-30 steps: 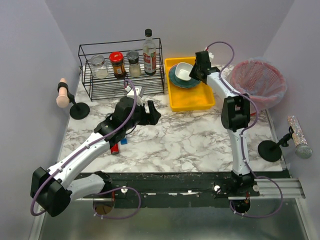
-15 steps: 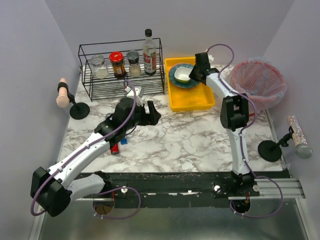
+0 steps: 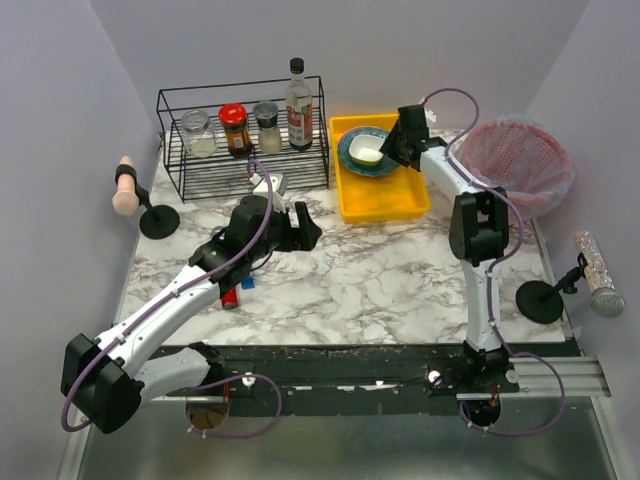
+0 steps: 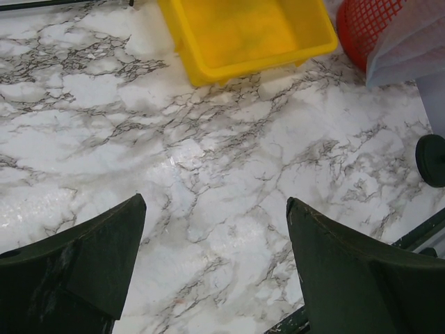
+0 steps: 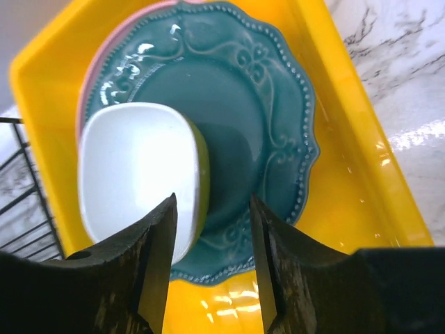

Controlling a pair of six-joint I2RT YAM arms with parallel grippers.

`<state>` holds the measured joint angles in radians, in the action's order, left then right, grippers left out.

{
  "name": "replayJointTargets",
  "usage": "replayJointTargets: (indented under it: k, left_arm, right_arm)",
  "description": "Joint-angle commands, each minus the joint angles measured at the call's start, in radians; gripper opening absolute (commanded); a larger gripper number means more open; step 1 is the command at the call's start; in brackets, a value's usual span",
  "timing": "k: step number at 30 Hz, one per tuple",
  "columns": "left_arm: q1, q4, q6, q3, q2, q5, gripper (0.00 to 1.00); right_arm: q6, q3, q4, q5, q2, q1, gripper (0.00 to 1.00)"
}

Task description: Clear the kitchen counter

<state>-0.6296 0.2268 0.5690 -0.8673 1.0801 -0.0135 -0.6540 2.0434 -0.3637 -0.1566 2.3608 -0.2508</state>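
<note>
overhead view: a white marble counter (image 3: 380, 280) with a dark front edge at 6 o'clock. open marble runs from the centre out to 4 o'clock.

the left tool (image 4: 215, 202) hangs over the centre-left, spread wide with nothing in it. at 12 o'clock a yellow tray (image 3: 385, 205) holds a teal plate (image 5: 264, 125) with a white bowl (image 5: 132, 167) on it. the right tool (image 5: 212, 209) hovers over the bowl's rim, fingers apart and pinching nothing.

a wire rack (image 3: 240, 175) of jars (image 3: 234, 128) and a bottle (image 3: 298, 105) stands at 11 o'clock, a red mesh basket (image 3: 520, 165) at 2 o'clock. black stands (image 3: 541, 300) sit at 9 and 4 o'clock. small red and blue things (image 3: 230, 297) at 8 o'clock are half hidden under the left arm (image 3: 170, 305), too small to identify.
</note>
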Motion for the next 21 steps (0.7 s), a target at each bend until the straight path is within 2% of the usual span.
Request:
replayJointTargets:
  k: [1, 7, 11, 14, 17, 21]
  left_arm:
    - [0.002, 0.026, -0.012, -0.018, -0.002, -0.042, 0.94]
    - [0.010, 0.048, -0.017, -0.038, -0.002, -0.114, 0.99]
    - [0.021, 0.078, -0.049, -0.058, 0.007, -0.150, 0.99]
    - [0.048, 0.082, -0.055, -0.056, 0.003, -0.161, 0.99]
    - [0.067, 0.043, -0.060, -0.033, -0.014, -0.135, 0.99]
    - [0.077, -0.029, -0.047, 0.023, -0.032, -0.157, 0.99]
  right_arm:
    - [0.024, -0.058, 0.080, 0.005, -0.190, 0.007, 0.56]
    - [0.068, -0.235, 0.155, 0.074, -0.412, 0.007, 0.67]
    - [0.064, -0.411, 0.160, 0.211, -0.590, 0.007, 0.77]
    - [0.033, -0.650, 0.247, 0.316, -0.766, -0.004, 1.00]
    - [0.010, -0.886, 0.346, 0.341, -0.949, -0.034, 1.00]
    - [0.039, -1.119, 0.353, 0.299, -1.167, -0.091, 1.00]
